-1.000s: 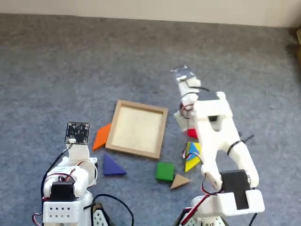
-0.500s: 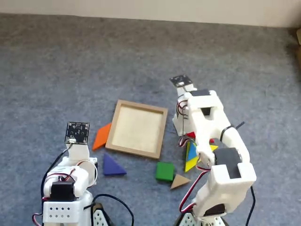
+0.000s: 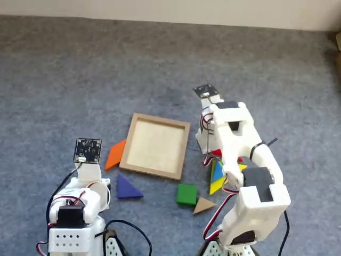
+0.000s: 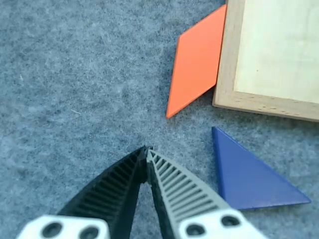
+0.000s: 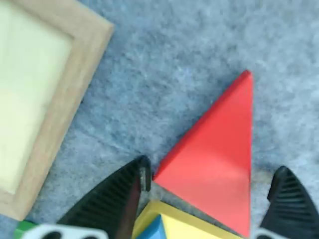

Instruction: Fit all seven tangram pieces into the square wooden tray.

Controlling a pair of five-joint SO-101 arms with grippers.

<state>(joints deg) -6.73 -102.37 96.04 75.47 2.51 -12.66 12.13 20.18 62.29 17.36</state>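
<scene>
Carpet [image 5: 199, 45]: red triangle [image 5: 219, 149] seemingly between fingers [image 5: 122, 194]

The tray [image 3: 126, 145] lies mid-bench [image 3: 80, 80], ahead of the two arms. The parallelogram [image 3: 115, 153] touches its left rim. The medium triangle [image 3: 127, 188] lies near the tray's near-left corner, apart from it. Before the near-right corner sits the square piece [image 3: 186, 194], with the small triangle [image 3: 203, 205] just right of it. Right of the tray, another triangle [image 5: 219, 149] lies between the right end effector's [image 5: 213, 175] spread fingers. A pair of triangles [image 3: 217, 184], apparently overlapping, adjoins its near side.
</scene>
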